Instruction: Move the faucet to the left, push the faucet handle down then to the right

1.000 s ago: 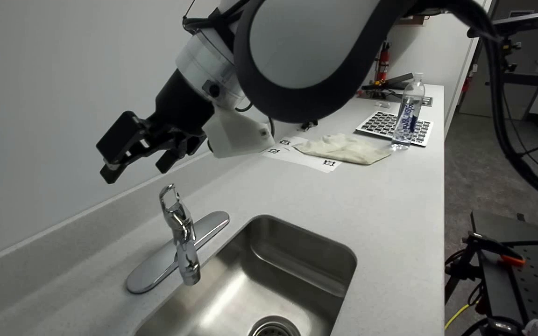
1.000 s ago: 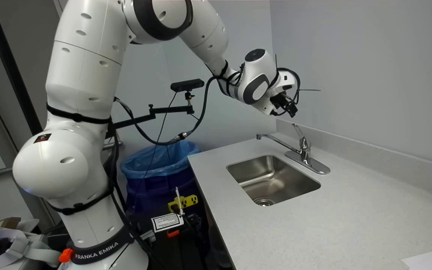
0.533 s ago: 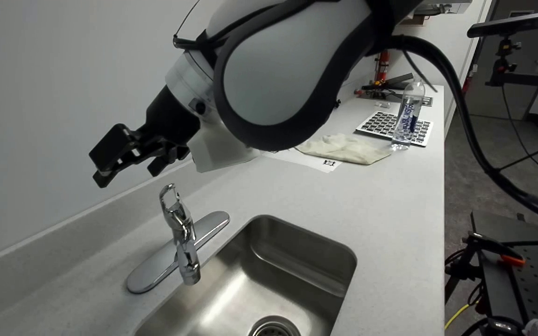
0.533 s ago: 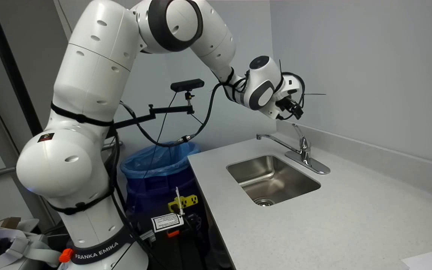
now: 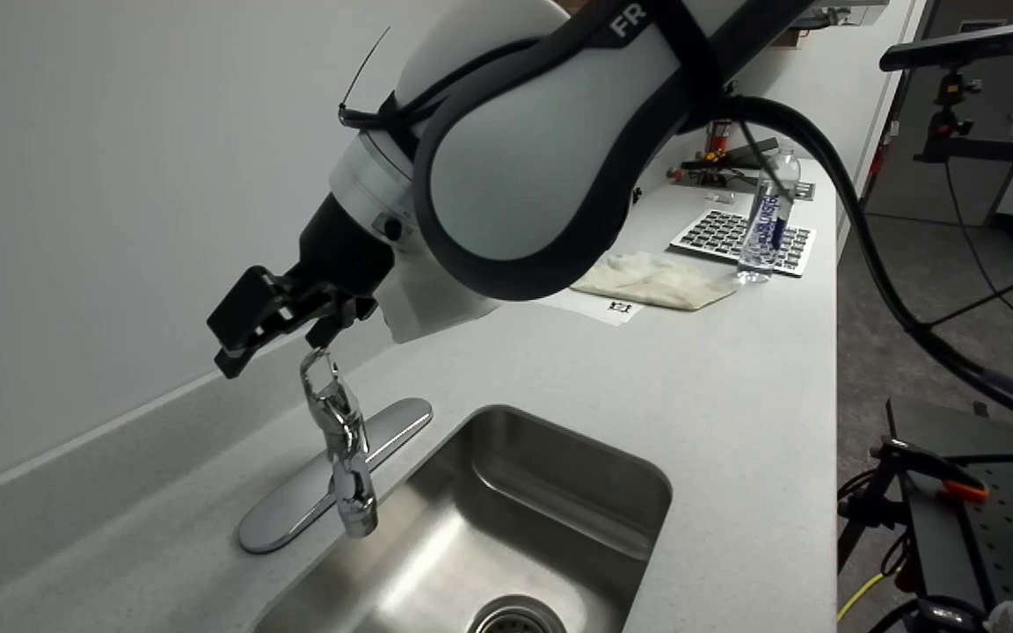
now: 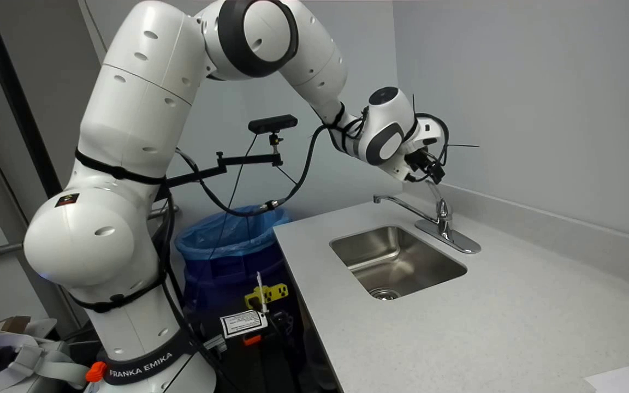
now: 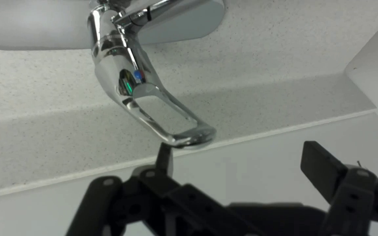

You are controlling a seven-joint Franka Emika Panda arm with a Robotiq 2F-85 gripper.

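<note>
Faucet handle (image 7: pixel 147 88) upward, axis aslant

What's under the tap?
The tap stands on a flat metal plate, and the plate lies on the counter. Anything beneath the plate is covered, so I can't see it.

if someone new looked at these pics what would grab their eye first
Probably the big white arm, filling the left of an exterior view and arched toward the faucet. The bright blue bin liner, between arm and counter, pops next. In the wrist view, it's the shiny looped faucet handle, with the open black tool just below.
</note>
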